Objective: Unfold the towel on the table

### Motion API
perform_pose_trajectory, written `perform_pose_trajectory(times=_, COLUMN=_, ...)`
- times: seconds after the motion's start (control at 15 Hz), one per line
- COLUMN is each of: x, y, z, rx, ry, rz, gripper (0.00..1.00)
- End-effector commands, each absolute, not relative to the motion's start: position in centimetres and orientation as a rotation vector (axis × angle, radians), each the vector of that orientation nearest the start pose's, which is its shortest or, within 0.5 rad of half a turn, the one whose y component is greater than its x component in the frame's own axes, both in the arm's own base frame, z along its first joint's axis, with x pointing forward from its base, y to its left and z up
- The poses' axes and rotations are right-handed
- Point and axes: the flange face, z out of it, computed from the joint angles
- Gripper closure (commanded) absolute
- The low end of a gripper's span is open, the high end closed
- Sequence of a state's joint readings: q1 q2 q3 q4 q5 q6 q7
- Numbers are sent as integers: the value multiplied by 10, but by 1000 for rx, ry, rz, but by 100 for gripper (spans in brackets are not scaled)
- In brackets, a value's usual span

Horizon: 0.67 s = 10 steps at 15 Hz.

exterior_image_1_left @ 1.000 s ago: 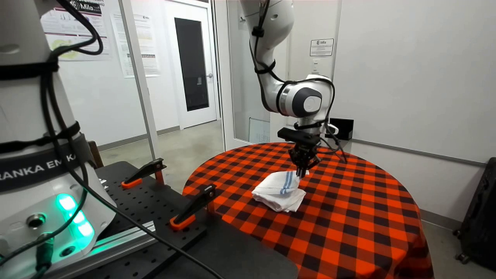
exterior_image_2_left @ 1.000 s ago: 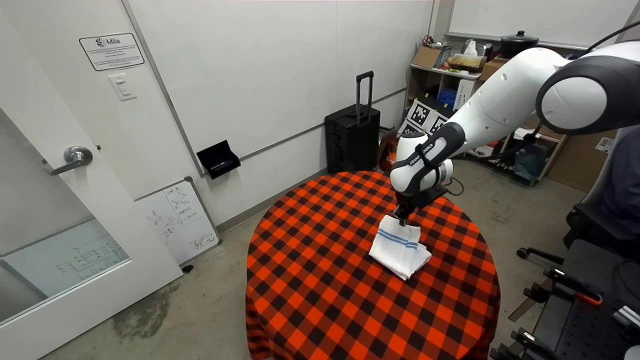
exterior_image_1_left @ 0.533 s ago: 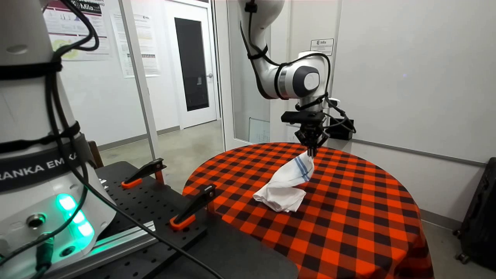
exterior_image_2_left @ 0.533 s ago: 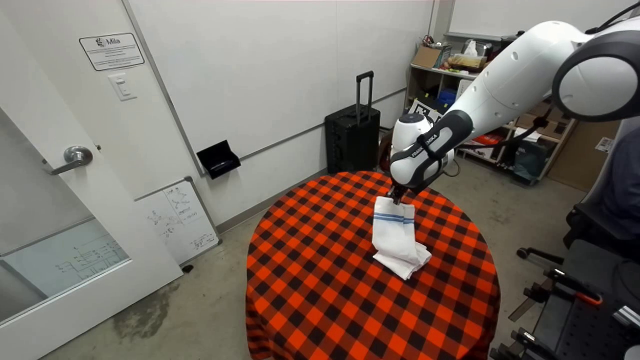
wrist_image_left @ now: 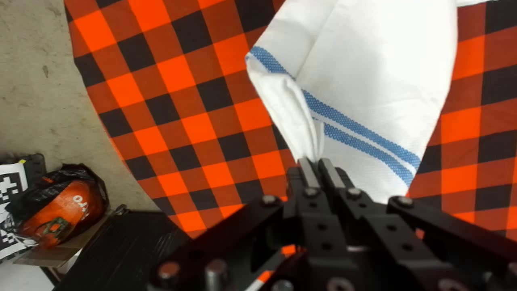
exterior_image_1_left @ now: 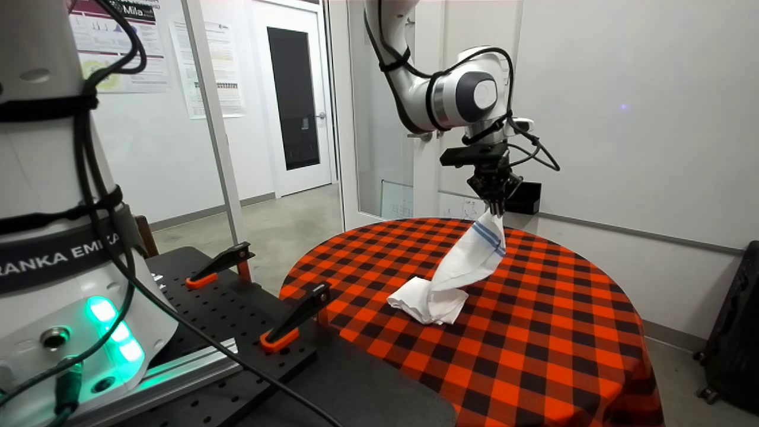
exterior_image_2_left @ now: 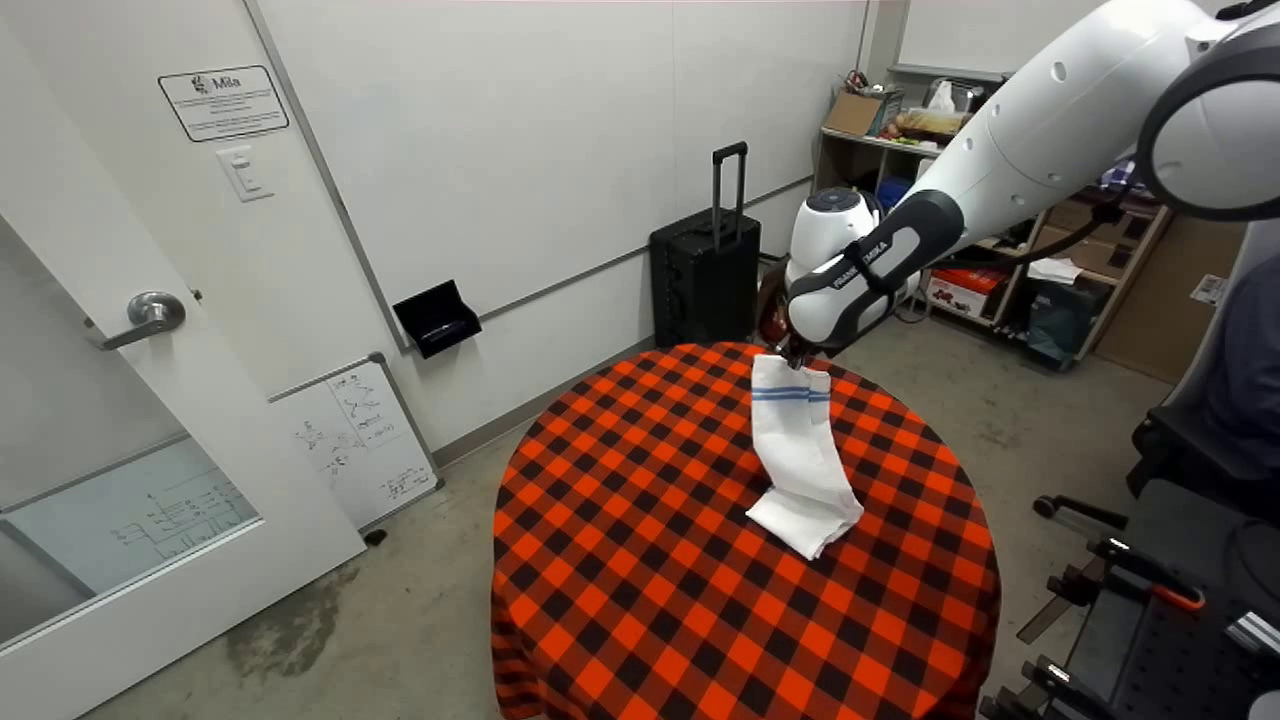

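Note:
The towel [exterior_image_1_left: 468, 255] is white with two blue stripes near one end. Its lower part lies folded on the table [exterior_image_1_left: 533, 332], which has a red-and-black checked cloth. The striped end is lifted and the towel slants up to my gripper [exterior_image_1_left: 497, 209]. In an exterior view the towel [exterior_image_2_left: 795, 455] hangs in a narrow folded strip below the gripper [exterior_image_2_left: 795, 360]. In the wrist view my gripper [wrist_image_left: 316, 162] is shut on a gathered edge of the towel [wrist_image_left: 379, 72], just past the stripes. The cloth between the fingers is mostly hidden.
A black board with clamps [exterior_image_1_left: 296, 317] stands beside the table, near the robot base. A black suitcase [exterior_image_2_left: 705, 280] stands behind the table by the wall. A black tray [exterior_image_2_left: 437, 318] is fixed to the wall. A chair [exterior_image_2_left: 1190, 440] is off to one side.
My gripper has risen and moved away from the robot base, holding the towel's striped end. The towel has stretched from a flat folded pile into a raised strip; its lower part has stayed in place.

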<state>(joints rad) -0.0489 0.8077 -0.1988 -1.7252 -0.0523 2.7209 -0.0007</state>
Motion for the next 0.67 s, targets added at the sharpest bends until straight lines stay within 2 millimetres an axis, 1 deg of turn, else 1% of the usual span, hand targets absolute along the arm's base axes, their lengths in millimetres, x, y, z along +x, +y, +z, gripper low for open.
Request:
perform_pose_trajectory(times=0.0, x=658, y=-160, z=180, rx=-3317, ry=317, rz=-404, gripper=99)
perform_pose_trajectory(times=0.2, x=655, y=-170, z=203, rx=-3321, ry=399, rz=-476, gripper=99)
perform_pose_trajectory(times=0.47, x=652, y=-181, z=225, rx=-3330, ry=486, rz=-543, gripper=99)
perform_pose_trajectory(times=0.6, x=650, y=-181, z=236, rx=-3336, ry=518, rz=-572, gripper=99)
